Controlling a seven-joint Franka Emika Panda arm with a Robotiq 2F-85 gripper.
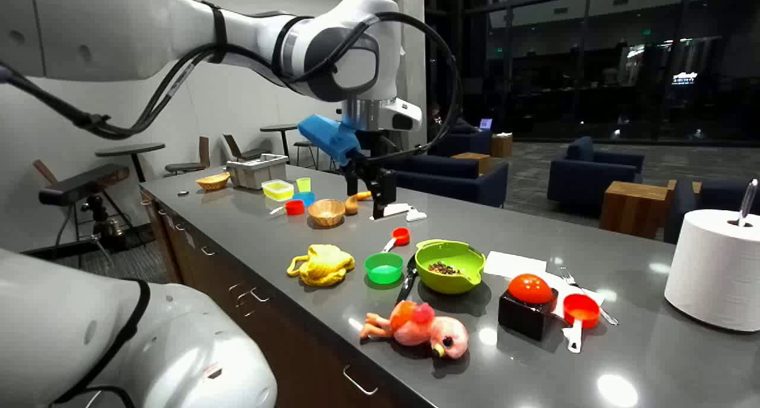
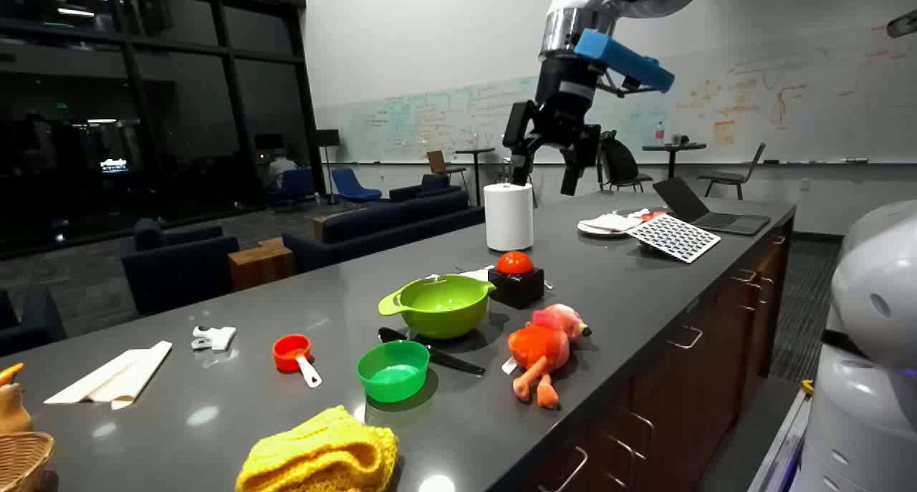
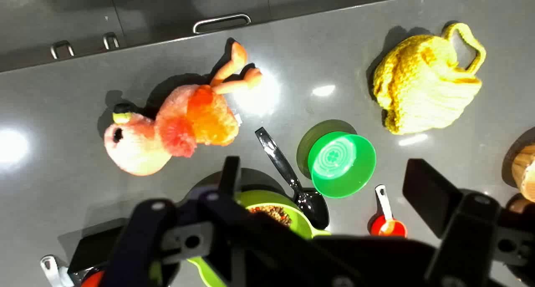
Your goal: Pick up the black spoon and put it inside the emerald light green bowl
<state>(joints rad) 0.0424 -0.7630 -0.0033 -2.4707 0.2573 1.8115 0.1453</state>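
Where black spoon [image 2: 451, 358] lies on table [image 2: 609, 277] in exterior view, light green bowl [image 2: 445, 326] stands just beside it on far side, smaller green cup [image 2: 394, 387] just beside it on near side. Small dark bits [image 1: 443, 269] inside bowl. To right, plush bird [image 2: 541, 345], orange and pink; to left, red measuring scoop [image 2: 291, 357]; nearer, yellow knitted item [image 2: 319, 456]. Pincer [image 2: 546, 184] hangs above table, well apart from spoon, jaws spread wide, released.

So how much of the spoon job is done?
No part looks done: the black spoon lies on the counter beside the light green bowl. Nothing is in hand; the tool hangs open, empty. Left: grab the spoon, put it in the bowl.
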